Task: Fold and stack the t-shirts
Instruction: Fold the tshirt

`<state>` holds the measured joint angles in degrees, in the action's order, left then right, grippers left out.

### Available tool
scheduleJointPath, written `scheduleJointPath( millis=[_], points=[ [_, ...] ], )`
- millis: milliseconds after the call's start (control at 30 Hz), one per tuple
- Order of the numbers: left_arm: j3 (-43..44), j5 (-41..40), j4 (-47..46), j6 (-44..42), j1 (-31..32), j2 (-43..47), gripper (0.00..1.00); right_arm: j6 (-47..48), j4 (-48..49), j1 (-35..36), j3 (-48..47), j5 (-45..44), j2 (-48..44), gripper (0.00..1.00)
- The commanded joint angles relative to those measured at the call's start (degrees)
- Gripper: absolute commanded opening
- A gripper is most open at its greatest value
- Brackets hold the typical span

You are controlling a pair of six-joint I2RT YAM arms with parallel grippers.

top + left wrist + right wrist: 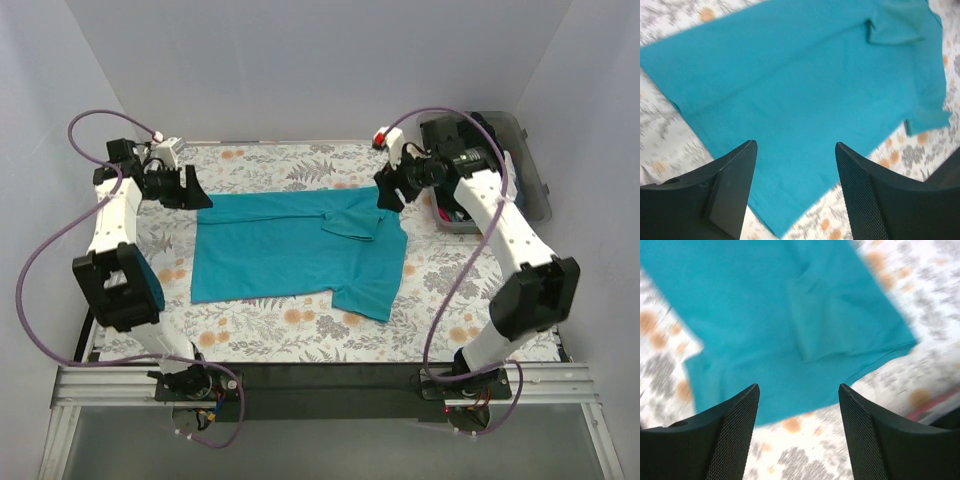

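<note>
Left hand [192,188]: released, fingers spread wide and grasping nothing, poised at the 10 o'clock corner of the teal t-shirt [285,250]. Its wrist view shows both dark fingers [735,175] apart above the cloth [790,75], with nothing between them.

Right hand [388,192]: likewise released and grasping nothing, at the shirt's 2 o'clock corner, just beside a sleeve folded in over the body. Its wrist view, which is blurred, shows the open hand [799,387] above that folded panel of the teal cloth [740,300].

The shirt lies flat at the middle of the surface, long side running from 9 to 3 o'clock. One sleeve juts out toward 5 o'clock.

Only the top view shows the whole grey bin [525,165] at the 2 o'clock edge of the surface, with contents too small to make out, and the purple cables [40,260] looping from each arm. The wrist views show mostly cloth and the floral tablecloth [300,325], which covers the surface. Pale, plain walls [300,60] enclose it on three sides.
</note>
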<state>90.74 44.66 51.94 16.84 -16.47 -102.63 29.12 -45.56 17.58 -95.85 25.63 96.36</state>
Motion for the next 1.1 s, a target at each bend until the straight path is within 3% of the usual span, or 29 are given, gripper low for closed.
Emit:
scheduleJointPath(
  millis=[0,200,400,733,1000,1067],
  points=[
    [-8.8,3.3,9.7,-10.0,-0.9,9.1,0.63,5.3,-8.7,4.0,12.6,-1.1,-2.9,0.7],
    [-22.5,0.2,12.0,-16.6,-1.1,19.6,0.61,3.3,-8.1,10.1,30.4,-5.6,-14.5,0.67],
    [-34.4,-6.1,9.4,-21.2,-1.1,26.6,0.58,1.0,-3.4,13.1,39.7,-8.5,-16.1,0.62],
    [-42.6,-11.9,2.3,-24.6,-1.1,30.6,0.51,-3.2,5.0,17.0,42.9,-11.0,-11.2,0.56],
    [-41.3,-12.2,3.5,-25.4,-1.1,26.6,0.48,-4.1,5.9,19.0,43.9,-10.9,-7.5,0.45],
    [-41.9,-13.1,2.4,-26.7,-1.1,26.9,0.48,-4.1,6.0,19.2,44.0,-10.8,-6.9,0.37]
  ],
)
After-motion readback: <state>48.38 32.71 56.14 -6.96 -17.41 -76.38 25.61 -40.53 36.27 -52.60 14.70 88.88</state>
